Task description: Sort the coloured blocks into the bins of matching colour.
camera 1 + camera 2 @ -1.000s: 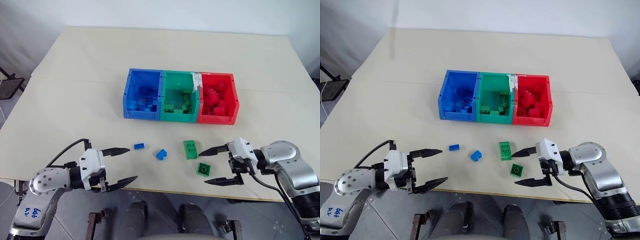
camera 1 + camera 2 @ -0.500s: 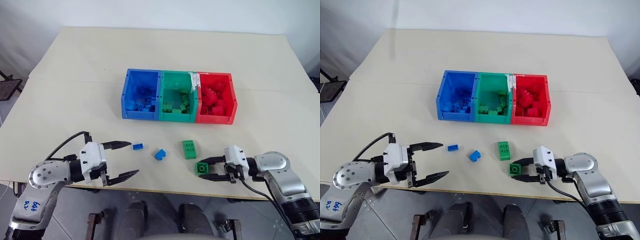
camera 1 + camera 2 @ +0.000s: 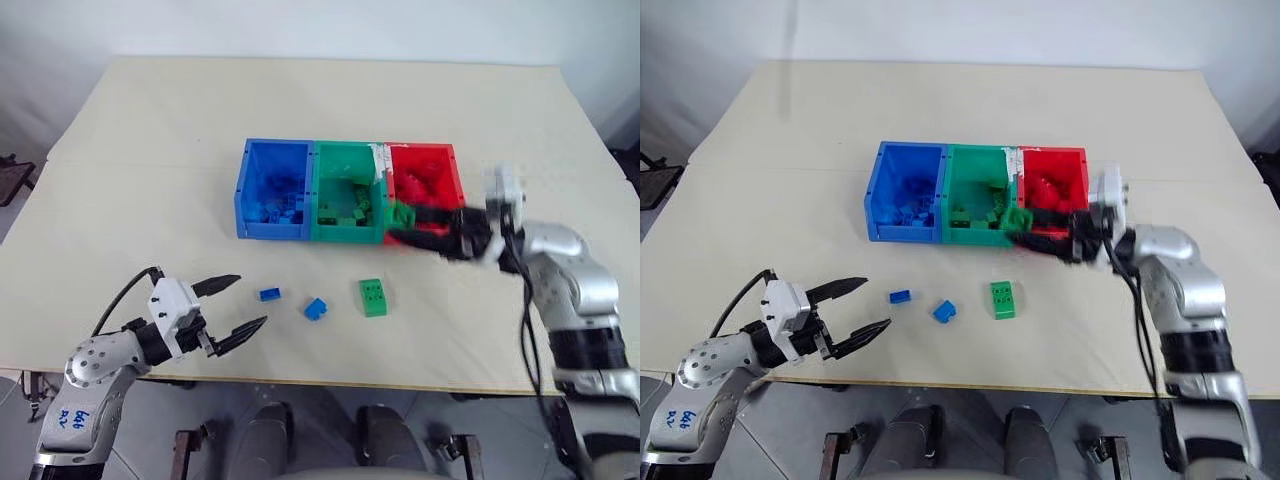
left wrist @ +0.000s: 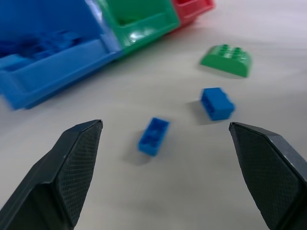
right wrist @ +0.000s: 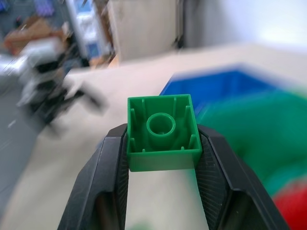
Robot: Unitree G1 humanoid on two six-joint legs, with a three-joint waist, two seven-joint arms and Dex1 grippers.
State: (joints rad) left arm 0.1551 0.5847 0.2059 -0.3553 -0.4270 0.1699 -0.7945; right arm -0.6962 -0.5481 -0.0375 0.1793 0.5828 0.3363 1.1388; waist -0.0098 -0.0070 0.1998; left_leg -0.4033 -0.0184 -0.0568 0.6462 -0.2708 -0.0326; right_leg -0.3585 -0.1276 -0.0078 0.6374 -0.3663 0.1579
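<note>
My right gripper (image 5: 162, 143) has its fingers (image 5: 110, 167) clamped on a small green block (image 5: 162, 139), one on each side, its hollow underside with a round tube facing the wrist camera; I hold it in the air at the near edge of the bins, about where green meets red. My left gripper (image 3: 228, 312) has its fingers spread wide and grips nothing, hovering low over the tabletop (image 3: 150, 170) just left of the loose blocks. Count: three joined bins, blue bin (image 3: 272, 190), green bin (image 3: 345, 190), red bin (image 3: 425, 180), each with blocks inside. Three blocks lie loose on the tabletop: a flat blue block (image 3: 267, 294), a chunkier blue block (image 3: 317, 308), a studded green block (image 3: 374, 297).
</note>
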